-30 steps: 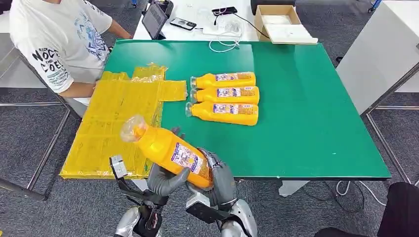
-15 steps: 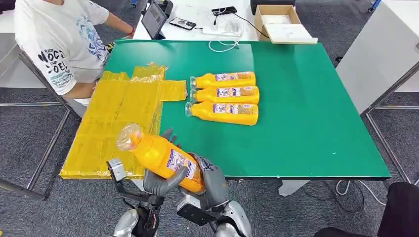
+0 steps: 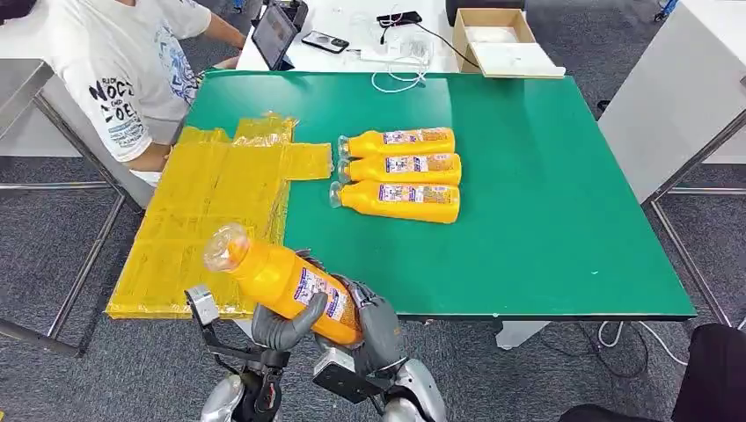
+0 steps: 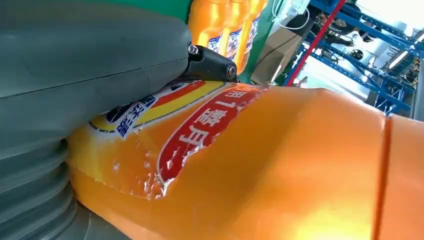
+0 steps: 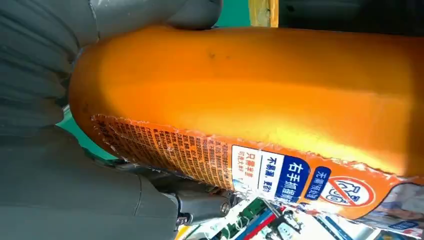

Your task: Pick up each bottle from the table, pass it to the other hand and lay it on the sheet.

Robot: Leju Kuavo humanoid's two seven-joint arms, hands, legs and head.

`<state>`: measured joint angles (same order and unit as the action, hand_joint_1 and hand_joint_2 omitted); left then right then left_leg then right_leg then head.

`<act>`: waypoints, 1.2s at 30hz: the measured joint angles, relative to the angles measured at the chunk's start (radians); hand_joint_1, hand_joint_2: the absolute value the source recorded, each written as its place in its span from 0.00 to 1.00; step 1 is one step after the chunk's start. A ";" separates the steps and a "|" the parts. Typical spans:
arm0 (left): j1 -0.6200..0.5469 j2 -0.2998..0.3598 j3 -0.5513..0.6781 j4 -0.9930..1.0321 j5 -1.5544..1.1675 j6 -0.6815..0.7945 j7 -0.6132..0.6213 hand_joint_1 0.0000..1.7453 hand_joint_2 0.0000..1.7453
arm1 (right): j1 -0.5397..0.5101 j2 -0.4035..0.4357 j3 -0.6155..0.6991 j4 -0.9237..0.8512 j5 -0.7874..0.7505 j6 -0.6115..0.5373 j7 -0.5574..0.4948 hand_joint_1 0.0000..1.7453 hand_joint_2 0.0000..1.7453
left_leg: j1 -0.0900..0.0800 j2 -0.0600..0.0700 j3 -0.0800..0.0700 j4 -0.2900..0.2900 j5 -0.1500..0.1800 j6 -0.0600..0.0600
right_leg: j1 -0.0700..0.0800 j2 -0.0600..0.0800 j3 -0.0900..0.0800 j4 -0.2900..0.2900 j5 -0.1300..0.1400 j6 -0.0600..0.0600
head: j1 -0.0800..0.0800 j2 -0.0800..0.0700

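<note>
An orange bottle point(image 3: 280, 280) with a clear cap is held up off the table's near edge, cap pointing toward the yellow sheet point(image 3: 211, 207). My left hand point(image 3: 283, 322) wraps its lower middle and my right hand point(image 3: 376, 318) cups its base end. Both wrist views show the same bottle point(image 4: 280, 165) point(image 5: 260, 90) pressed against the grey hand covers. Three more orange bottles point(image 3: 400, 170) lie side by side on the green table point(image 3: 545, 220), caps pointing left, right of the sheet.
A person in a white shirt point(image 3: 132, 70) sits at the far left beside the sheet. A tablet point(image 3: 274, 35), phone, cables and an open cardboard box point(image 3: 497, 37) lie on the white table behind. A white cabinet point(image 3: 677, 97) stands at the right.
Both hands have carried the bottle a little leftward and nearer to me, toward the sheet's near corner. The person at the left has shifted position.
</note>
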<state>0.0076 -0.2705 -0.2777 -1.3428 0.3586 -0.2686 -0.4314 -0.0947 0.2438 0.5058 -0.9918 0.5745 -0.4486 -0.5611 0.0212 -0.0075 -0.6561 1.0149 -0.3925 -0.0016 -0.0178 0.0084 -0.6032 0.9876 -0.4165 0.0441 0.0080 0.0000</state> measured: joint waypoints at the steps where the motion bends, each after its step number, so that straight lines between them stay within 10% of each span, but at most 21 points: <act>1: 0.000 0.000 0.000 0.000 0.000 0.000 0.000 1.00 1.00 | 0.000 0.000 0.000 0.000 0.000 0.000 0.000 0.28 1.00 | 0.000 0.000 0.000 0.000 0.000 0.000 | 0.000 0.000 0.000 0.000 0.000 0.000 | 0.000 0.000; 2: 0.000 0.000 0.000 0.000 0.000 0.000 0.000 1.00 1.00 | 0.000 0.000 0.000 0.001 0.000 0.000 0.000 0.00 1.00 | 0.000 0.000 0.000 0.000 0.000 0.000 | 0.000 0.000 0.000 0.000 0.000 0.000 | 0.000 0.000; 3: 0.001 0.000 0.001 0.000 0.000 0.000 0.000 1.00 1.00 | 0.000 0.000 0.000 0.001 0.001 -0.001 0.001 0.00 0.00 | 0.000 0.000 0.000 0.000 0.000 0.000 | 0.000 0.000 0.000 0.000 0.000 0.000 | 0.000 0.000; 17: -0.015 -0.006 0.001 -0.022 -0.114 0.093 -0.042 1.00 1.00 | 0.022 0.002 -0.017 -0.037 -0.072 0.050 0.012 0.00 0.00 | 0.000 0.000 0.000 0.000 0.000 0.000 | 0.000 0.000 0.000 0.000 0.000 0.000 | 0.000 0.000; 36: -0.305 0.022 0.170 0.125 -0.637 0.754 -0.218 1.00 1.00 | 0.048 0.001 -0.034 -0.279 -0.198 0.076 -0.059 0.00 0.00 | 0.000 0.000 0.000 0.000 0.001 0.000 | 0.000 0.000 0.002 0.001 0.001 0.000 | 0.000 0.000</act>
<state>-0.2970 -0.2480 -0.1073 -1.2181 -0.2785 0.4852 -0.6497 -0.0466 0.2445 0.4715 -1.2711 0.3761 -0.3731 -0.6199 0.0213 -0.0077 -0.6561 1.0149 -0.3912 -0.0014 -0.0177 0.0083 -0.6016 0.9882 -0.4159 0.0442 0.0080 0.0000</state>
